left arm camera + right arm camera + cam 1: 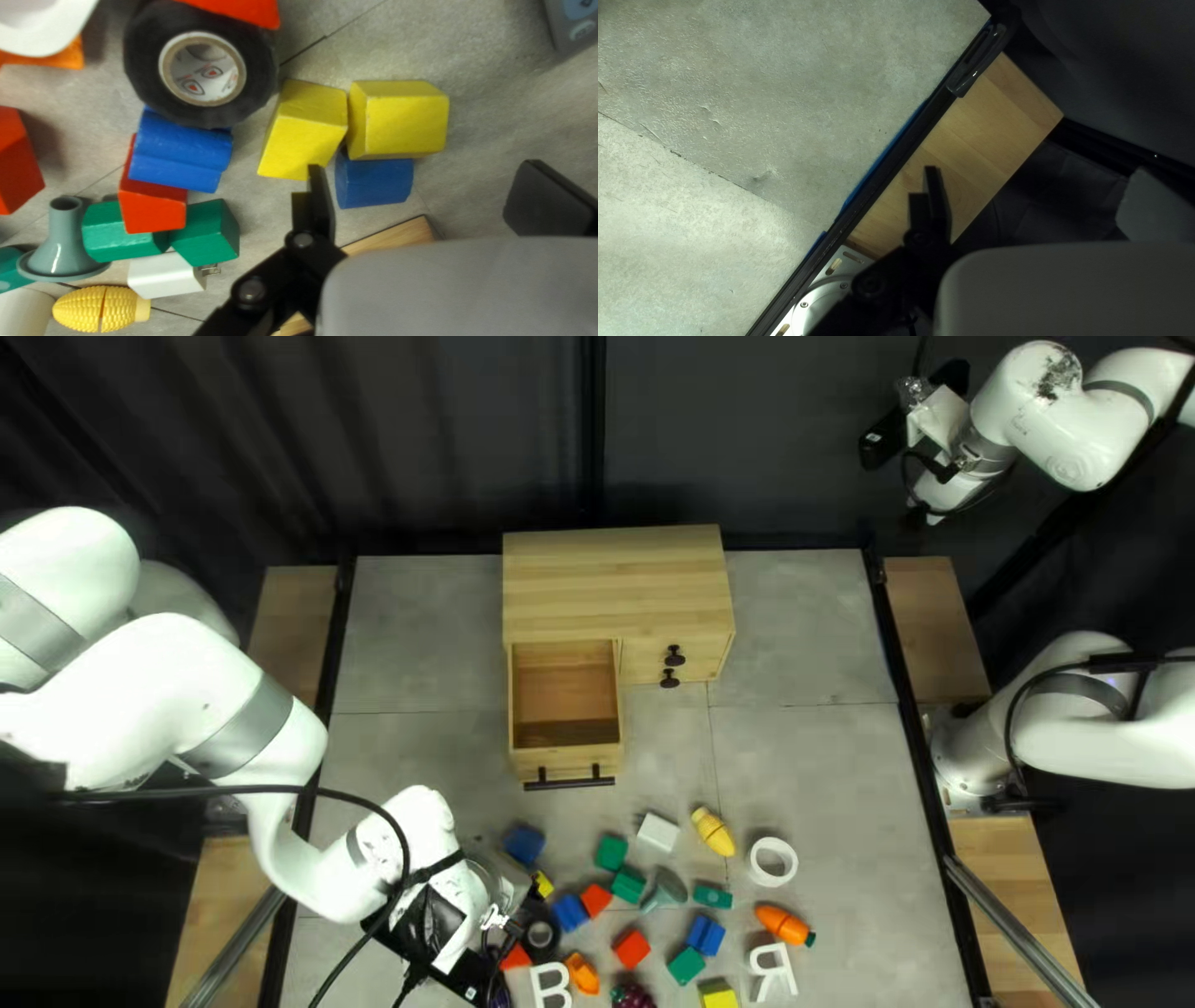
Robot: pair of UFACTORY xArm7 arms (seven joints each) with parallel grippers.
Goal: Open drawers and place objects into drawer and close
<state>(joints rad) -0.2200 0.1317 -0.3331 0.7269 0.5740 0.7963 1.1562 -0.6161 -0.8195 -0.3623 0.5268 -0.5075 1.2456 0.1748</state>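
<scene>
Standing open: one pale wooden drawer at the cabinet's left

The drawer is jutting from the light wood cabinet near the table's far edge, its front carrying one long black handle. Two dark knobs are sitting on the cabinet's shut right side.

The left gripper is hanging above the toys with its jaws spread, pinching nothing. Two yellow blocks are lying ahead of it, side by side. The right gripper is hovering near the table's far right corner, its jaws also standing apart, holding nothing.

Across the near part of the table are lying three blue blocks, three red blocks, four green blocks, two white letters, one toy corn cob, one toy carrot, one white ring, one grey-green funnel, one white plug adapter and one roll of black tape.
</scene>
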